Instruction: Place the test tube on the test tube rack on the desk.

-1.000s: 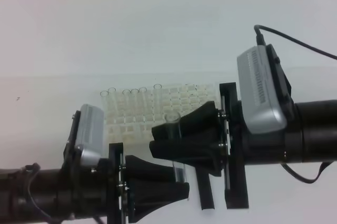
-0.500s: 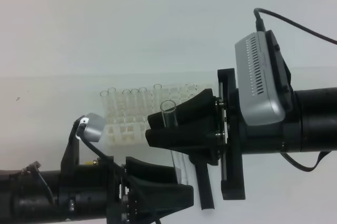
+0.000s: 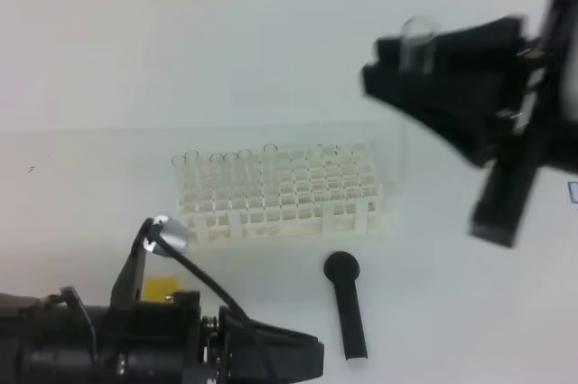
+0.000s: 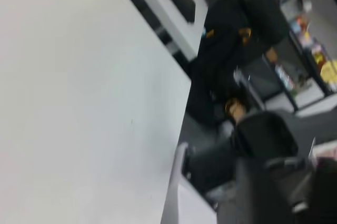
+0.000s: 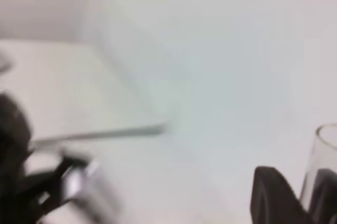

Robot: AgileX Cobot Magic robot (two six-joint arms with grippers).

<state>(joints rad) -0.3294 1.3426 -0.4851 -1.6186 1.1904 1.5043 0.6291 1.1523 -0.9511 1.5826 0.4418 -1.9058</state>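
A: Where is the test tube (image 3: 416,45)?
B: High in the exterior view, upper right, well above the tabletop (image 3: 271,68). The right gripper (image 3: 397,72) is closed on it, black fingers (image 3: 452,77) on either side of the glass, open rim uppermost. The picture is blurred there. In the right wrist view the tube's rim shows at the lower right edge, between dark fingertips.

A: And the rack (image 3: 280,190)?
B: It stands on the tabletop at centre, white, a grid of square holes. Several clear tubes (image 3: 221,167) stand upright in its rear left rows. The held tube is well apart from the rack, up and to the right of it.

A: What does the left gripper (image 3: 302,357) hold?
B: Nothing visible. It lies low at the bottom left, pointing right. Whether its jaws are apart cannot be told from these pictures; the left wrist view shows only the tabletop and the room beyond.

A: Anything else on the tabletop?
B: A black round-headed tool (image 3: 346,304) lies just in front of the rack, head toward it. A small yellow block (image 3: 159,289) shows beside the left arm.
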